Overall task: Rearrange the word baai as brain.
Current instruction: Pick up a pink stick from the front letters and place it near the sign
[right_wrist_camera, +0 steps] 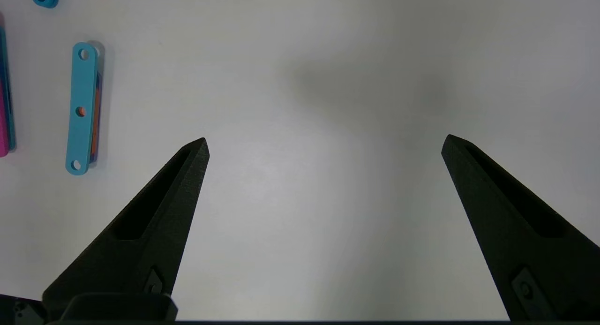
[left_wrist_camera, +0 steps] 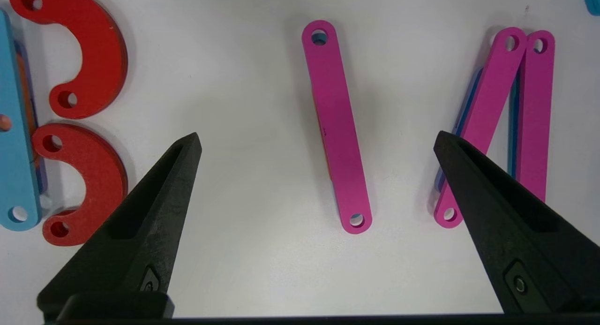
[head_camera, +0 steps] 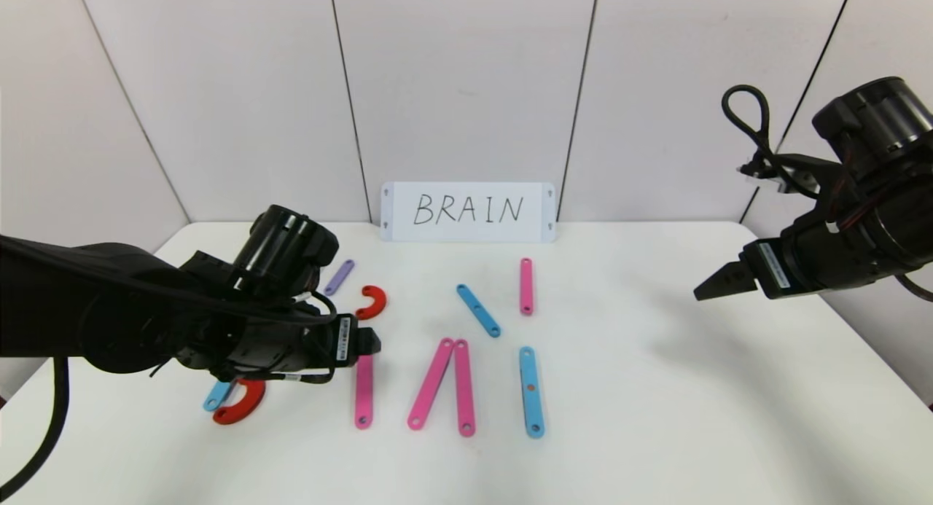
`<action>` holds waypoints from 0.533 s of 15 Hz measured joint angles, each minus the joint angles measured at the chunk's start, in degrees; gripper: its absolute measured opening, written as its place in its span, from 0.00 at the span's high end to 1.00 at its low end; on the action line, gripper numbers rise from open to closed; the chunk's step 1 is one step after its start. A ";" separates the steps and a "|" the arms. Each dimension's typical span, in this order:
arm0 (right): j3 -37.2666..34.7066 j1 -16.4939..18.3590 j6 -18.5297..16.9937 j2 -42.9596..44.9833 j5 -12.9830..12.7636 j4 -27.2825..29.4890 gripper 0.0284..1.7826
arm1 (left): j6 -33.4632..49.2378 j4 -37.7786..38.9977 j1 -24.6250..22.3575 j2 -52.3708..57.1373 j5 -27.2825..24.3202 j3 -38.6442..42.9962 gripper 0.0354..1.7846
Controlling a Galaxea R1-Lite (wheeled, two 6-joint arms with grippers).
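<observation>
- The left gripper [left_wrist_camera: 316,142] hangs over the single pink strip [head_camera: 364,390], jaws wide apart and empty, well in front of the white card [head_camera: 468,211].
- The strip's long axis runs toward and away from the card.
- Risk: a jaw could nudge the pink pair [head_camera: 444,385] just beside it.
- The right gripper [right_wrist_camera: 323,144], jaws apart and empty, hangs over bare counter [head_camera: 656,388], far from the card.

letter pieces look like flat matte plastic, e.g. the pink strip [left_wrist_camera: 336,128] and red curves [left_wrist_camera: 84,57]. gripper fingers [left_wrist_camera: 154,207] are black textured plastic, table [head_camera: 656,417] smooth white matte, card [head_camera: 468,211] looks glossy
</observation>
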State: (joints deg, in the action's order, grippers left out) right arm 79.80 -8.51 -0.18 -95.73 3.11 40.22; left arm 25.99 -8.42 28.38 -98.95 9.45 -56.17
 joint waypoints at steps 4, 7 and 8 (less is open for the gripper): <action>0.00 0.02 0.00 0.00 -0.09 -0.01 0.02 | 0.85 0.07 0.41 -2.04 0.15 0.17 0.03; 0.00 0.00 0.00 0.06 -0.02 -0.01 0.02 | 0.83 0.07 0.52 -3.30 0.22 0.39 0.03; 0.00 0.00 0.00 0.20 0.06 -0.01 0.02 | 0.83 0.11 0.52 -3.86 0.35 0.41 0.03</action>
State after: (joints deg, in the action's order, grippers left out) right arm 79.80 -8.51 -0.18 -95.54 3.17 40.20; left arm 26.82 -8.31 28.90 -102.82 9.80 -55.76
